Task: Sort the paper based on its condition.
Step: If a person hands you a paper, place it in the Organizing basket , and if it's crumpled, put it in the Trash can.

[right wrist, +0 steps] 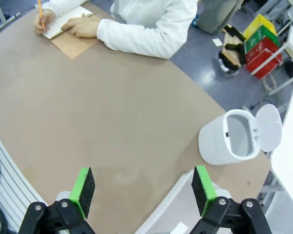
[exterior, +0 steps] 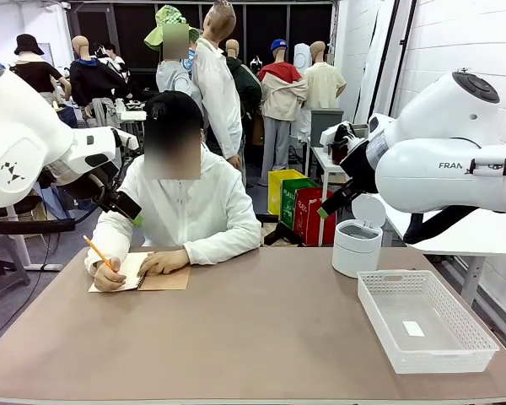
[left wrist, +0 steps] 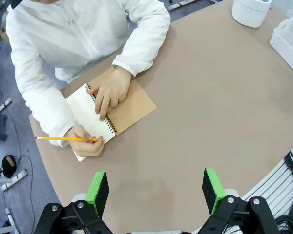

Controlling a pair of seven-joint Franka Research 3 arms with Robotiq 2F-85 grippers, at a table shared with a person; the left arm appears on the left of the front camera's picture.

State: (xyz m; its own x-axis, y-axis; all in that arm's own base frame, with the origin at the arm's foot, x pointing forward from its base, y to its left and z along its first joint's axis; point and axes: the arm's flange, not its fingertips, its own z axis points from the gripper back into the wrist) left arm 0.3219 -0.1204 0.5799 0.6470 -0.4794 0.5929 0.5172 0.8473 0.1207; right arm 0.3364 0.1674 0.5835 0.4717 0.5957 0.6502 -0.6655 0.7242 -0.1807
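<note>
Your left fingers [left wrist: 98, 191] and right fingers [right wrist: 82, 191] stand wide apart above the table [left wrist: 210, 97], holding nothing. Across it, the paper [left wrist: 83, 106] is the open notebook [left wrist: 134, 105] page under a person's pencil [left wrist: 63, 139].

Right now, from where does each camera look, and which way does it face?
Front: sits between the arms, faces across the table to the person who writes; left arm and right arm enter from the sides.
Left wrist: above the table, looks down at the notebook; open left pincer at the bottom.
Right wrist: above the table, looks down toward the white bin; open right pincer at the bottom.
Shared: both wrist views show the notebook and the white bin.
</note>
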